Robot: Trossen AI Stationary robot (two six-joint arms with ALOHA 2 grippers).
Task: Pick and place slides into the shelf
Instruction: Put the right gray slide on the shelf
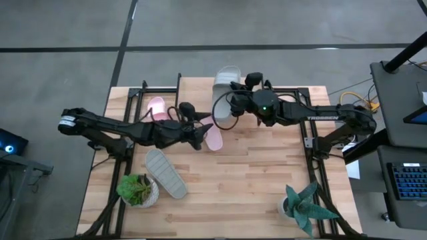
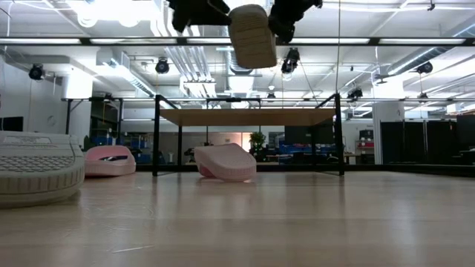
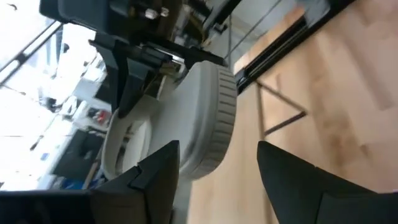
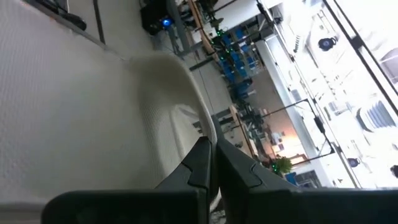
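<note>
Wooden table, right hand clamped on grey slide, left hand parted, empty.

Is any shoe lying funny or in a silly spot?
Yes. One grey slide lies sole-up near the potted plant. Another grey slide hangs in the air, pinched by the right gripper, above the shelf. The two pink slides sit on the table, not shelved yet.

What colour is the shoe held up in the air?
Light grey slide, clearest in the low view.
</note>
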